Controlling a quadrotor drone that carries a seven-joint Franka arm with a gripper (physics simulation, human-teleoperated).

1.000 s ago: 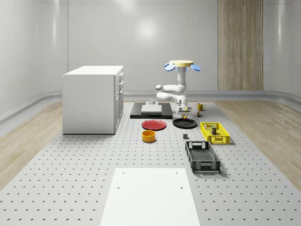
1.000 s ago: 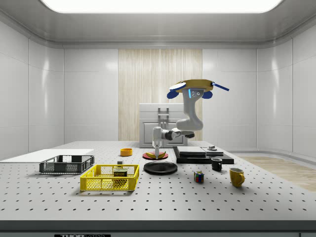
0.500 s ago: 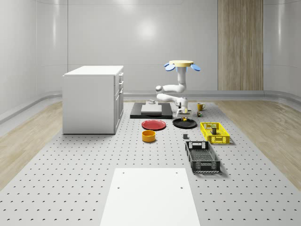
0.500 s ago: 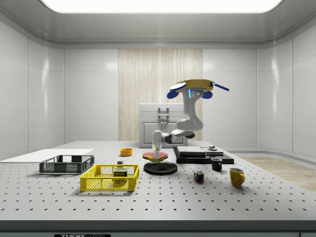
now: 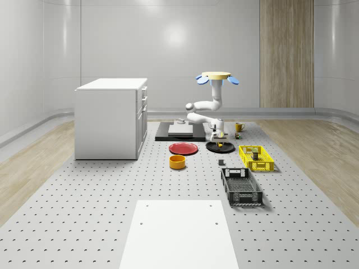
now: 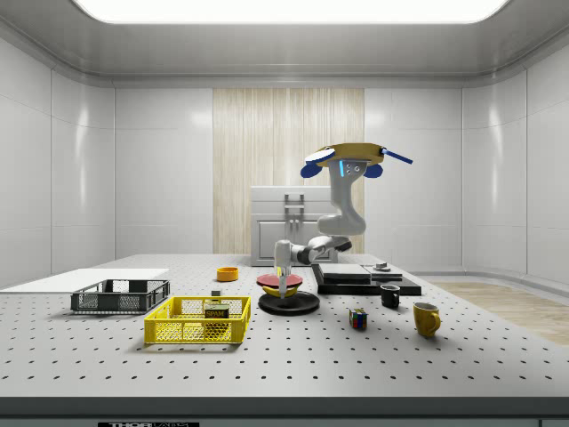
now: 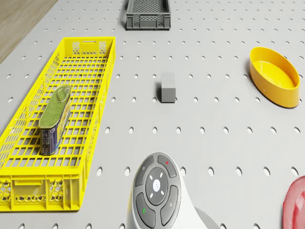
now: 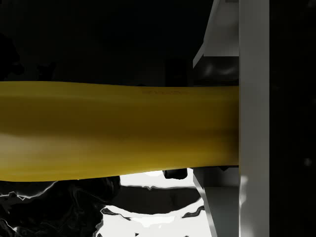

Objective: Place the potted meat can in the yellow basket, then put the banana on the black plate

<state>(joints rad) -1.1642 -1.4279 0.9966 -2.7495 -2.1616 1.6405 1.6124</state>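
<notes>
My gripper (image 5: 217,133) is shut on the yellow banana (image 6: 282,291) and holds it low over the black plate (image 6: 302,305); I cannot tell whether the banana touches the plate. In the wrist view the banana (image 8: 118,131) lies crosswise against one white finger (image 8: 254,118), with the glossy black plate (image 8: 148,202) beneath. The potted meat can (image 7: 54,119) stands upright inside the yellow basket (image 7: 90,45). In the side view the basket (image 6: 197,331) stands left of the plate. The drone (image 5: 217,77) hovers behind the plate, and the arm bends down from it.
A small grey block (image 7: 167,87), a yellow bowl (image 7: 275,82), a red plate (image 5: 183,148) and a dark grey crate (image 5: 241,186) stand around. A black slab (image 5: 180,132) and a white cabinet (image 5: 111,117) lie to the whole-scene view's left. Two cups (image 6: 426,318) and a cube (image 6: 357,318) sit nearby.
The arm has brought the gripper and banana down closer to the black plate. The drone stays hovering in the same spot.
</notes>
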